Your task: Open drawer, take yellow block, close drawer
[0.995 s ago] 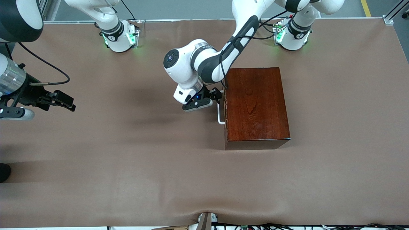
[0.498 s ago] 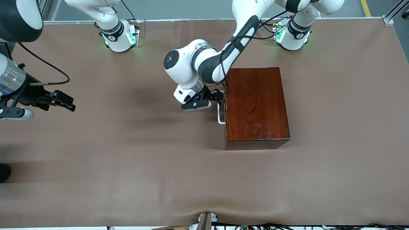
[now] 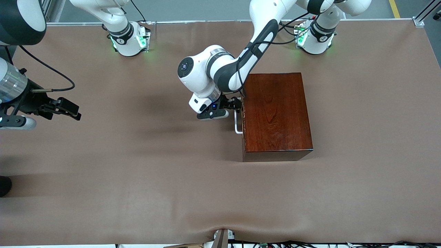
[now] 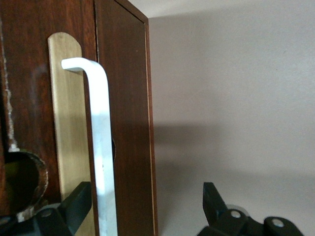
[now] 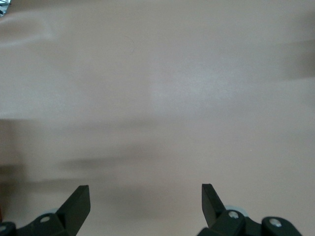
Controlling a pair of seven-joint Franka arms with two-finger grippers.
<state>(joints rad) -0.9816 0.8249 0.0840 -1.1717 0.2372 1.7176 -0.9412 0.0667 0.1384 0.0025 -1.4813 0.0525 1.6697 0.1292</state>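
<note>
On the brown table [image 3: 137, 165], the drawer [image 3: 243, 119] is sitting shut. The left gripper [image 4: 147, 209] is straddling its handle [image 4: 101, 147], fingers apart; the right gripper [image 5: 146, 206] is waiting, fingers apart, over bare cloth. No yellow block is showing; every step remains.

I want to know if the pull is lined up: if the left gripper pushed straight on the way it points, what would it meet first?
Probably the drawer front: the open left gripper already straddles the white handle.
</note>
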